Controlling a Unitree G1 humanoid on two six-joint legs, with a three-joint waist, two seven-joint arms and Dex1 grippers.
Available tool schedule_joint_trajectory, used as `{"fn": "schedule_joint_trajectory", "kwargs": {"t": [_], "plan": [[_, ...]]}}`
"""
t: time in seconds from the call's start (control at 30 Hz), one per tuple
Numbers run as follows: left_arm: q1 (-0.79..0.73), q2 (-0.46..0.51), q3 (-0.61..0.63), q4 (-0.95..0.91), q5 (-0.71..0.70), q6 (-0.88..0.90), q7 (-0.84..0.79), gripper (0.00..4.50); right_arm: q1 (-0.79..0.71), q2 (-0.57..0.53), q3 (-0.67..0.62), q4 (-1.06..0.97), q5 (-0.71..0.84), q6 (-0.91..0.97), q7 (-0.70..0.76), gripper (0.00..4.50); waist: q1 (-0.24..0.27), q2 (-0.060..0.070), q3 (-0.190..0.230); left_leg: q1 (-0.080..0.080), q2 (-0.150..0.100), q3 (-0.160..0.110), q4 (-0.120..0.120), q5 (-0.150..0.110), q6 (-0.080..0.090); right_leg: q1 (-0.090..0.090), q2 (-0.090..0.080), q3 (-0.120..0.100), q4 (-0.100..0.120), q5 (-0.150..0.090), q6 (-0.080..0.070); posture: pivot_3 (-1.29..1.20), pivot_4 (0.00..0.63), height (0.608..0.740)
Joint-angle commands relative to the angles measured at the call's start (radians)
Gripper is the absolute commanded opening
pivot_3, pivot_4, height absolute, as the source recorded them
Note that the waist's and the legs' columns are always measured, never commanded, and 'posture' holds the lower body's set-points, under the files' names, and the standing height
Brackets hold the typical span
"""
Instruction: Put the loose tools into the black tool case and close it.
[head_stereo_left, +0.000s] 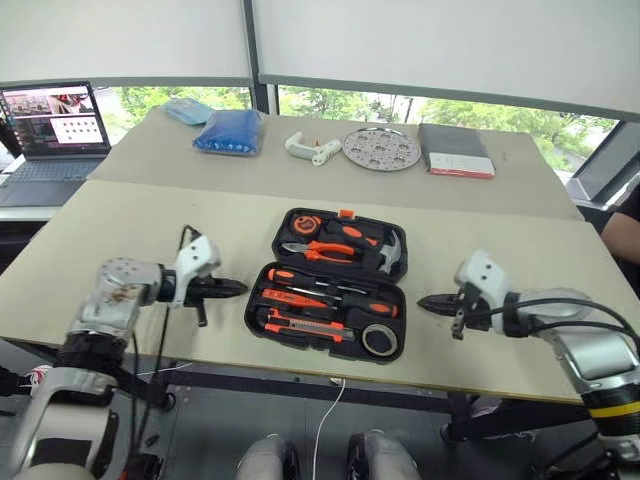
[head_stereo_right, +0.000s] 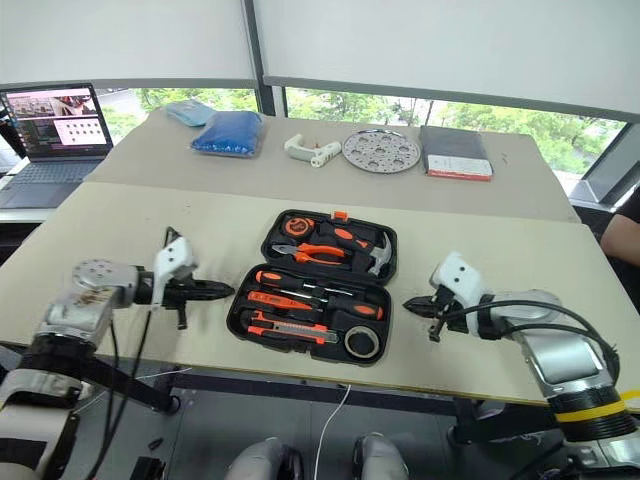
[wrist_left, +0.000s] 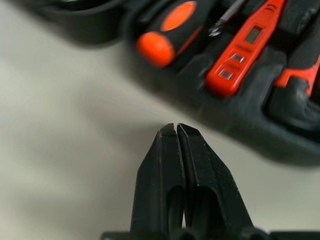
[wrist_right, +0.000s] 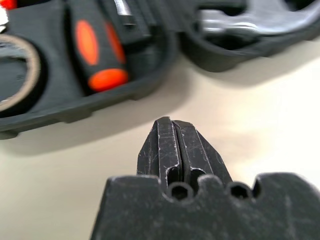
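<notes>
Presently, item by item, all placed from the black tool case (head_stereo_left: 330, 285), which lies open on the near table.

Left gripper (head_stereo_left: 238, 289): fingers clenched together, holding nothing. It hovers just beside the case's left end, tips aimed inward at the front half.

Right gripper (head_stereo_left: 424, 302): likewise clenched and empty, just beside the case's right end, pointing inward. The two stand about equally near; neither touches the case.

Black tool case: long axis runs left to right between the two grippers, hinge along the middle, lid half lying flat on the far side.

Front half holds two screwdrivers (head_stereo_left: 300, 277), a slim orange tester (head_stereo_left: 292, 297), a utility knife (head_stereo_left: 298, 325) and a tape roll (head_stereo_left: 379, 340) at its right end. All appear seated in their slots.

Lid half holds pliers (head_stereo_left: 318, 251) and a hammer (head_stereo_left: 392, 254).

Judgement: no tool is loose on the table, so closing is what remains. The far half must swing toward the robot over the front one, and either arm could reach it.

Writing: none legible on case or tools. The tester shows a small window; nothing can be read in it.
</notes>
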Motion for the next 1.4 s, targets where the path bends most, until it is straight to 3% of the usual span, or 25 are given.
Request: {"fn": "schedule_joint_trajectory", "kwargs": {"t": [0.03,0.23,0.37,0.73,0.83,0.9,1.1,1.17,1.2,1.4], "plan": [[-0.01,-0.013,0.004,-0.066,-0.004,-0.022,-0.001,0.05,-0.011,0.018,0.006,-0.014,-0.031,-0.052,-0.004,0.0,-0.003,0.0,0.0,0.0,0.0,0.0,0.0,0.0,0.0,0.0,0.0,0.0,0.0,0.0,0.0,0.0,0.15,0.718],[0.075,0.001,-0.006,-0.277,-0.102,0.092,-0.116,0.05,0.058,0.022,-0.02,-0.151,0.046,-0.061,0.074,0.0,-0.002,0.0,0.0,-0.001,0.0,0.0,0.0,0.0,0.0,0.0,-0.001,0.0,0.0,0.0,0.0,0.0,0.15,0.718],[0.133,0.02,-0.016,-0.376,-0.105,0.127,-0.131,0.05,0.118,0.0,-0.038,-0.187,0.018,-0.064,0.066,0.0,-0.003,0.0,0.0,0.0,0.0,0.0,-0.001,0.0,0.0,0.0,-0.001,0.0,0.0,-0.001,0.0,0.0,0.15,0.718],[0.189,0.13,0.036,-0.203,-0.013,0.041,-0.082,0.05,0.238,-0.072,-0.138,-0.139,-0.05,-0.061,0.016,0.0,0.004,0.0,0.0,0.001,0.0,-0.001,-0.001,0.0,0.0,0.0,-0.002,0.001,0.0,-0.001,0.0,0.0,0.15,0.718],[0.149,0.159,0.078,-0.106,-0.04,0.122,-0.058,0.74,0.195,-0.089,-0.183,-0.139,0.014,0.046,0.016,0.81,0.0,0.001,0.0,0.003,0.002,-0.001,-0.002,0.0,0.0,0.0,-0.004,0.001,0.0,-0.001,0.0,0.0,0.15,0.718],[0.09,0.148,0.107,-0.063,-0.081,0.244,-0.038,1.5,0.132,-0.077,-0.201,-0.137,0.055,0.132,0.0,1.5,-0.003,0.0,0.0,0.004,0.003,-0.001,-0.002,0.0,-0.001,0.001,-0.004,0.001,0.001,-0.001,0.0,0.0,0.15,0.718],[-0.231,0.021,0.163,0.111,-0.187,0.768,0.104,3.56,-0.242,0.071,-0.181,0.031,0.166,0.532,-0.141,3.53,-0.005,-0.001,0.0,0.002,0.004,-0.003,-0.001,0.006,-0.004,0.0,0.0,0.0,0.002,0.004,-0.001,0.0,0.15,0.718],[-0.313,-0.034,0.179,0.183,-0.188,0.866,0.179,4.29,-0.325,0.116,-0.162,0.104,0.162,0.6,-0.178,4.25,-0.001,-0.001,0.0,0.0,0.003,-0.003,-0.001,0.007,-0.003,0.0,0.001,-0.001,0.002,0.005,-0.002,0.0,0.15,0.718],[-0.345,-0.064,0.186,0.208,-0.187,0.88,0.213,4.48,-0.362,0.138,-0.146,0.146,0.15,0.618,-0.195,4.48,-0.001,-0.001,0.0,0.0,0.002,-0.003,-0.002,0.007,-0.002,0.0,0.001,0.0,0.002,0.005,-0.002,0.0,0.15,0.718],[-0.421,-0.166,0.185,0.298,-0.168,0.879,0.319,4.48,-0.508,0.243,-0.136,0.369,0.121,0.671,-0.287,4.48,-0.018,-0.001,0.0,-0.004,-0.003,-0.002,-0.005,0.007,-0.001,-0.002,0.003,-0.001,0.002,0.008,-0.007,0.0,0.15,0.718]]}}
